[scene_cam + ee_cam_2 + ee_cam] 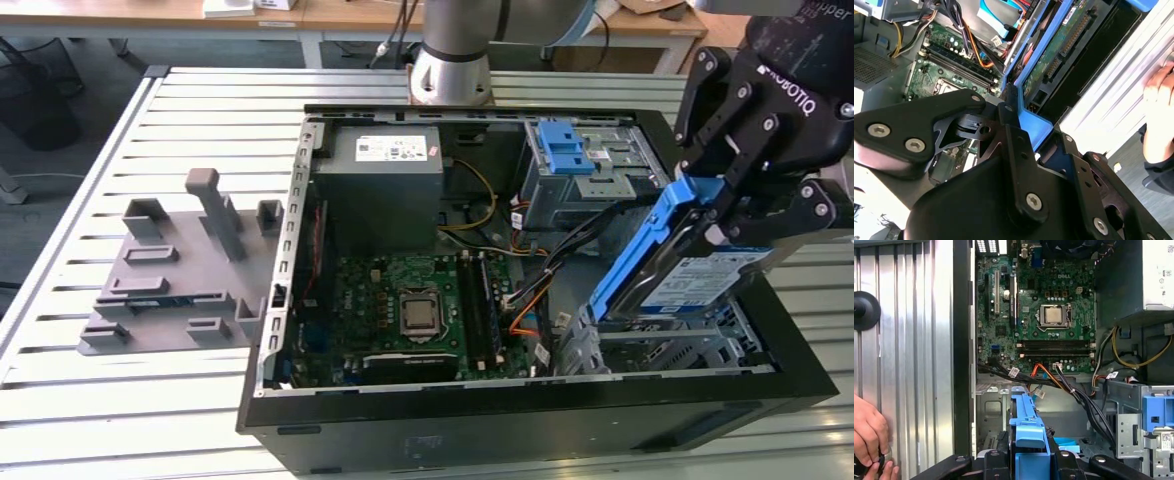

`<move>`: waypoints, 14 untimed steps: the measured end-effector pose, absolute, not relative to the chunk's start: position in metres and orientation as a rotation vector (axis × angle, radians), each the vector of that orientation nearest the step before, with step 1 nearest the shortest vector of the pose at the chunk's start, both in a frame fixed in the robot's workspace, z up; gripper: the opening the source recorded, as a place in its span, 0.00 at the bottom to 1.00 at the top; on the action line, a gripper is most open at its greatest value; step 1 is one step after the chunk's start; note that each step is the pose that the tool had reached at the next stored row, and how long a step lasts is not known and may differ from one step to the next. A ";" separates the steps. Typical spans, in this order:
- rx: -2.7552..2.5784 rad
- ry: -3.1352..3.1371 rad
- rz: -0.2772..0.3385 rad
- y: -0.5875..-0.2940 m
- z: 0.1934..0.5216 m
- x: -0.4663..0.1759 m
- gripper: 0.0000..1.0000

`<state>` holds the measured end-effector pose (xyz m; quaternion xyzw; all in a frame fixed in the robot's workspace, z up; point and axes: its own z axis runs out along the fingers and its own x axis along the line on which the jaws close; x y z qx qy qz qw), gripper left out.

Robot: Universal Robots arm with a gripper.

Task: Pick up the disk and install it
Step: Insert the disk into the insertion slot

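Disk [683, 272] gripped edgewise between closed fingers [730, 165], long axis steeply tilted, lower end over computer case [534, 405].

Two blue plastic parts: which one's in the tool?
The blue-framed disk, tilted over the case, clamped in the tool. The blue latch sits apart on its metal cage.

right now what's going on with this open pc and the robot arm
The arm's gripper is shut on the disk, gripping it by its blue frame. It holds the disk tilted over the open computer case, at the exterior view's right, with the disk's lower end down by the metal drive cage. The disk is not yet seated. In the first wrist view, a person's hand rests on the table beside the case.
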<state>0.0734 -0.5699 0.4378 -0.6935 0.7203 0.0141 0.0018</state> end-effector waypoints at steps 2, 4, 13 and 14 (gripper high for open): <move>-2.180 2.257 0.044 -0.571 0.437 0.073 0.37; -2.184 2.253 0.045 -0.572 0.437 0.073 0.37; -2.204 2.234 0.044 -0.572 0.433 0.074 0.37; -2.204 2.234 0.044 -0.572 0.433 0.074 0.37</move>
